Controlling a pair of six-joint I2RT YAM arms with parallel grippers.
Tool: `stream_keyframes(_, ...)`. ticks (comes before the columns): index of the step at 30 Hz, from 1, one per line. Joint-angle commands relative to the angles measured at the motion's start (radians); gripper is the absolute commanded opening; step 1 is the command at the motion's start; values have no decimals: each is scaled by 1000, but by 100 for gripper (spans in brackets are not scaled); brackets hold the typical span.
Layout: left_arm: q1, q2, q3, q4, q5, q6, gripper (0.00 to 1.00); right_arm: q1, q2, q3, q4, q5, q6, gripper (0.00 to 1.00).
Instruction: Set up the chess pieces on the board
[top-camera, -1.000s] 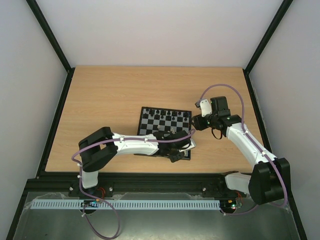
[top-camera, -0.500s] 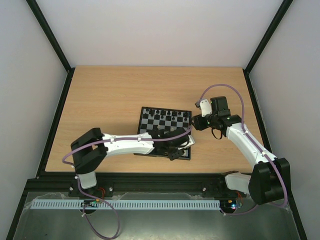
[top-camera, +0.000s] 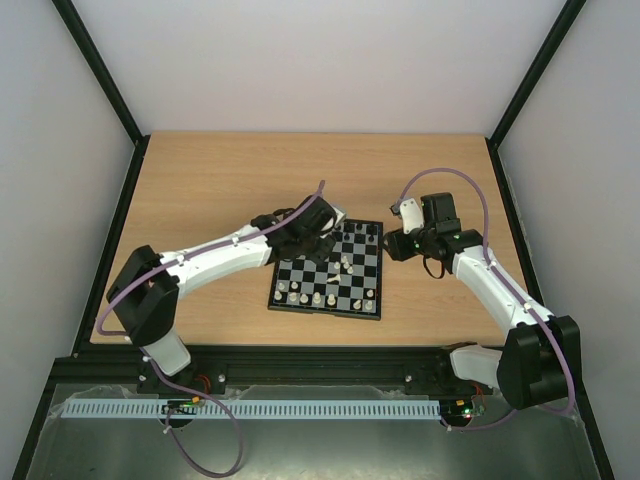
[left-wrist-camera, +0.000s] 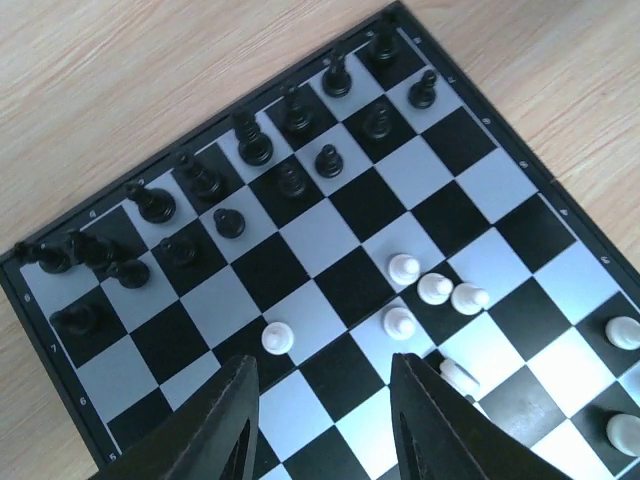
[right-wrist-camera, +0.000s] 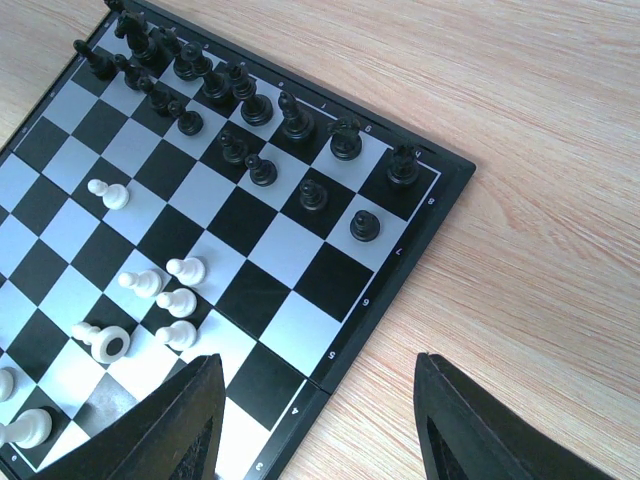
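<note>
Just ahead of the left gripper, a knot of cream-white chess pieces stands loose at the middle of the board, and one toppled piece lies slantwise close beside a finger. This gripper's jaws are spread and hold nothing. The right gripper, also spread and empty, hangs by the board's edge, farther away, so the left one seems better placed.

1 board corner behind left arm (top cam); pcs types unreadable.
</note>
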Motion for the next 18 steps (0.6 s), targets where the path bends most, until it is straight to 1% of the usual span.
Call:
stream_keyframes(1,31,28,-19,-21,57,-51,39,-4,-16,-13,-2,6,-13,53)
stream_keyframes(4,39,37,-49,26,153,-11,41,-4,-18,-15,-1,9,-17,53)
stream_keyframes(7,39,59,-62,46,202,15,41,-4,-21,-17,-4,5,-23,53)
stream_keyframes(9,41,68,-61,44,208,16,41,-4,-29,-17,-14,-18,-46,52)
stream_keyframes(11,46,55,-63,37,217,7,41,-4,-46,-16,-41,-124,-110,48)
stream_keyframes(13,66,14,-83,30,218,-11,41,-1,-62,-9,-90,-256,-214,45)
stream_keyframes(14,86,-12,-97,28,223,-23,42,8,-68,-7,-110,-291,-276,44)
stream_keyframes(16,138,-75,-134,32,251,-45,43,39,-72,4,-140,-311,-358,41)
stream_keyframes(18,198,-146,-181,48,287,-68,45,87,-62,19,-164,-285,-433,39)
